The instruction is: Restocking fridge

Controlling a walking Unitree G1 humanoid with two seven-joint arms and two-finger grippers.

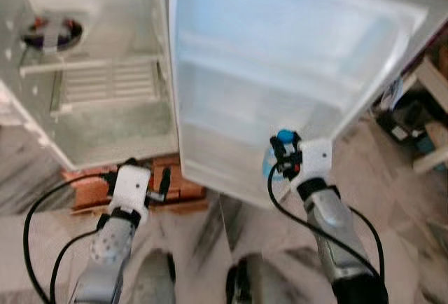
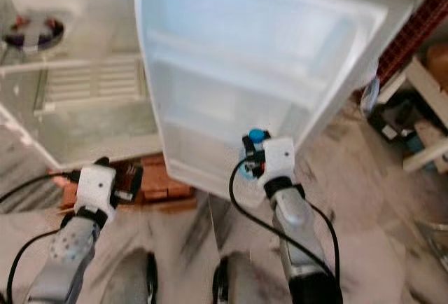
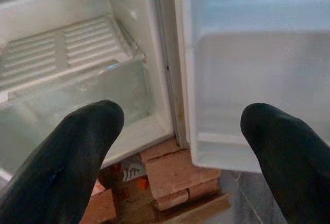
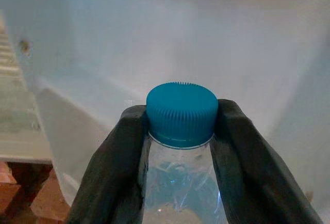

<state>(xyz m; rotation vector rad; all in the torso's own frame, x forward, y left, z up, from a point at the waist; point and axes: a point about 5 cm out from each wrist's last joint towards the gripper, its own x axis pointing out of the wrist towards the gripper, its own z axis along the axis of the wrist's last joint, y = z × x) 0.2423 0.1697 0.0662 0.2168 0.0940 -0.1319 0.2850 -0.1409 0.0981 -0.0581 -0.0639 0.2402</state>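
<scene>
Right hand (image 1: 283, 155) clenched on bottle (image 4: 181, 182) just below blue cap (image 4: 181, 114), just before fridge door (image 1: 280, 73) lower shelf. Left hand (image 3: 180, 152) released, idle near bricks (image 3: 175, 175). Risk: neck-only grip, bottle swinging into shelf lip.

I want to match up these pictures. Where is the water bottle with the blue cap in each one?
Left eye view: the bottle sits lower middle, in the right pincer, before the open fridge door.
Right eye view: same bottle, just below center.
Left wrist view: not in it.
Right wrist view: the blue cap is in the center, between two black fingers.
Shared landmark: the white fridge door.
</scene>
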